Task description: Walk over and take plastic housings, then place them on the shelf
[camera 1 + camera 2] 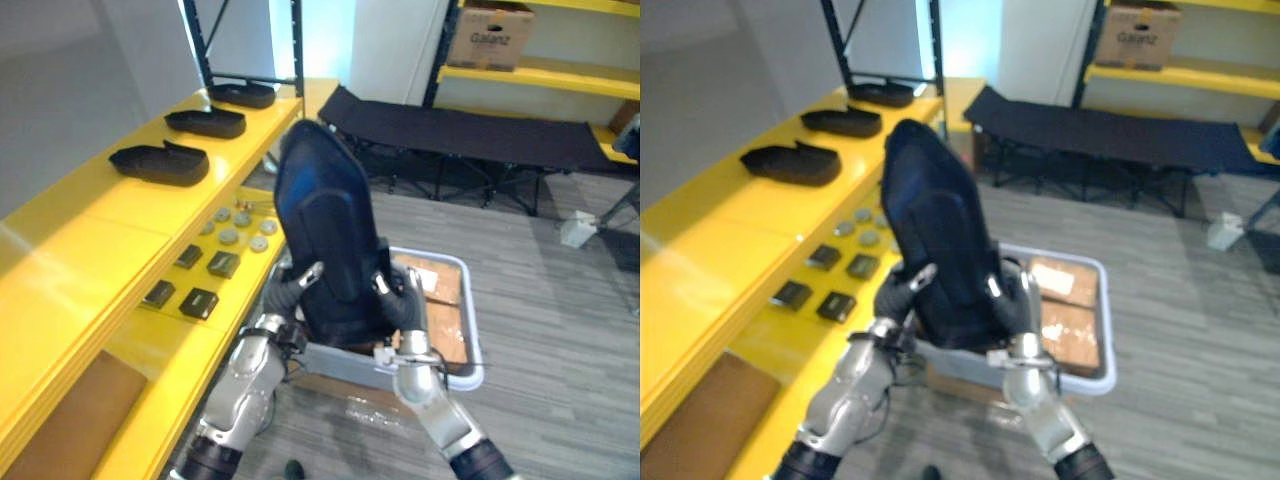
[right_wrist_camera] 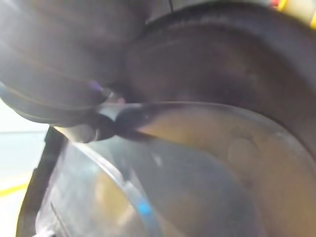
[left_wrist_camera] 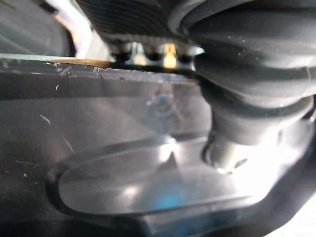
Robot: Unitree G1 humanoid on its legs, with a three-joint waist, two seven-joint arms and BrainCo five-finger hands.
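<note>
Left eye view: the left hand (image 1: pixel 290 292) and right hand (image 1: pixel 403 305) are clamping the housing (image 1: pixel 325 200) upright over the bin (image 1: pixel 476 335), thumbs curling onto its front. Carrying looks to be starting, calling for a swing left onto the shelf (image 1: pixel 90 240).

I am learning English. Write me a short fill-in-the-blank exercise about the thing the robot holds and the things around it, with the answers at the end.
1. The large dark plastic housing is gripped upright by ___ hands: the left hand and the right hand.
2. ___ flat black housings lie on the top board of the yellow shelf.
3. Below the held housing stands a pale grey plastic bin whose packages are ___ in colour.
Answers: both; three; brown.
</note>
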